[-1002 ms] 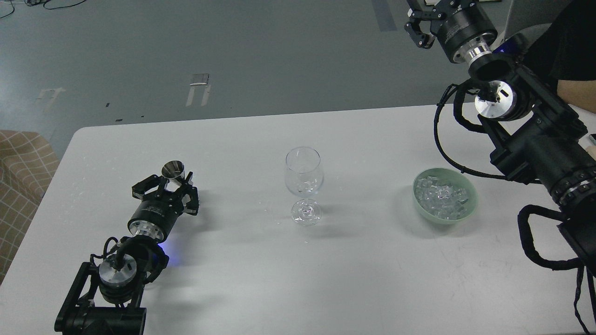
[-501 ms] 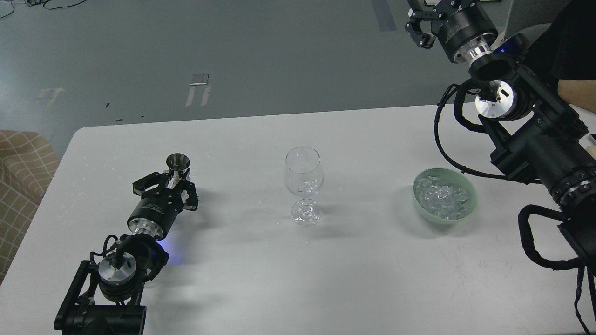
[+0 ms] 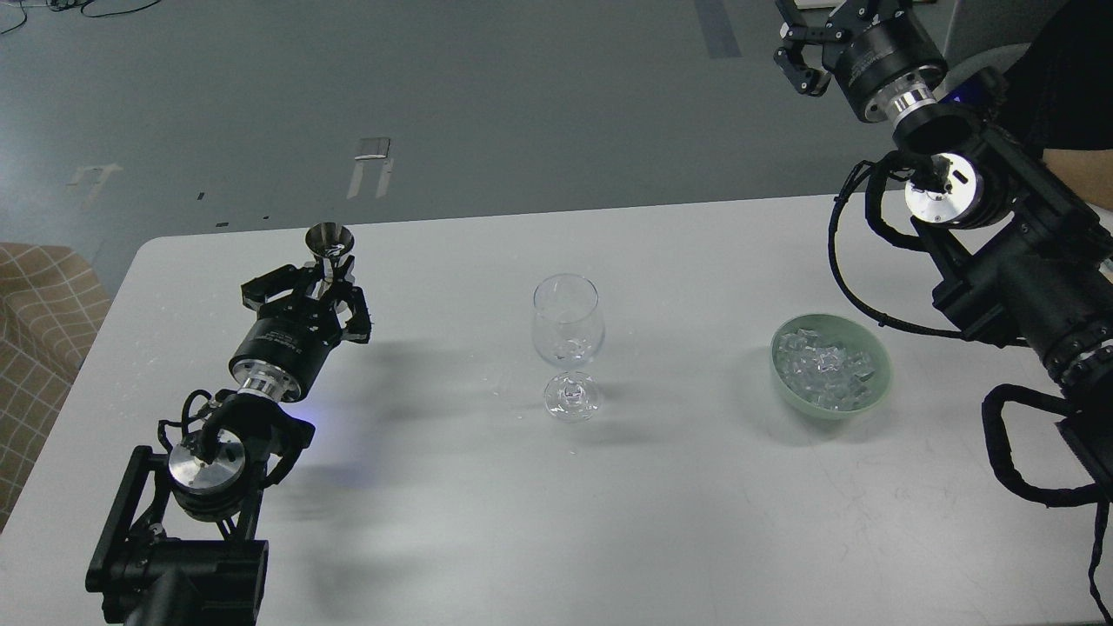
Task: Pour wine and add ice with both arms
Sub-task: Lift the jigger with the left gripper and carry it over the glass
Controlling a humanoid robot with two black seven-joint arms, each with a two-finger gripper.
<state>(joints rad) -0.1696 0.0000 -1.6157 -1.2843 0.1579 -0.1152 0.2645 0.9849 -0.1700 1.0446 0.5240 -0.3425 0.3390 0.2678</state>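
Note:
A clear stemmed wine glass (image 3: 567, 335) stands upright and looks empty in the middle of the white table (image 3: 661, 487). A pale green bowl (image 3: 880, 382) to its right holds a heap of clear ice cubes (image 3: 822, 365). My left gripper (image 3: 325, 276) is at the table's left, shut on the lower part of a small cone-shaped metal cup (image 3: 329, 239), which it holds upright above the table. My right gripper (image 3: 804, 52) is raised high at the top right, beyond the table's far edge, and is partly cut off by the frame.
A person's arm (image 3: 1078, 169) shows at the right edge behind my right arm. A checked seat (image 3: 39, 304) stands by the table's left edge. Grey floor lies beyond the far edge.
My left gripper has lifted the metal cup and carried it away from me, toward the far edge. My right arm has shifted slightly to the right and down.

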